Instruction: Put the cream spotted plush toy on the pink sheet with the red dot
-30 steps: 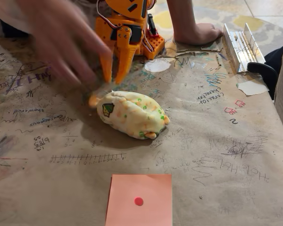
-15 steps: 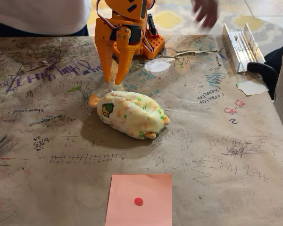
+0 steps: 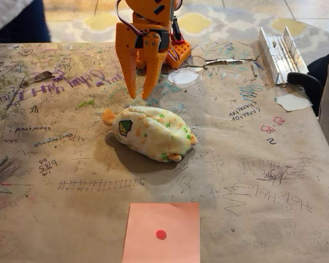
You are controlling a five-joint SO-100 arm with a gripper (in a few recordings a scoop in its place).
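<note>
Jaws [image 3: 139,96] hanging slightly parted, tips pointing down, gripping nothing, hovering just behind cream spotted plush toy [image 3: 151,133] and not touching it. Orange plastic arm [image 3: 145,33] rising behind. Plush lying soft and oval on tabletop [image 3: 252,170], orange and green spots, small orange ends, green-yellow square patch facing camera. Sitting well apart from pink sheet with the red dot [image 3: 172,219], flat square salmon paper at near edge, dot near middle. Tabletop wearing brown paper, scribbled all over with pen marks. Ribbed metal piece [image 3: 278,52] lying at far right. Compared with half a second back: jaws shifting a touch rightward, blurred hand gone from top, person's white clothing [image 3: 8,11] retreating to top left corner; plush and sheet staying put.
</note>
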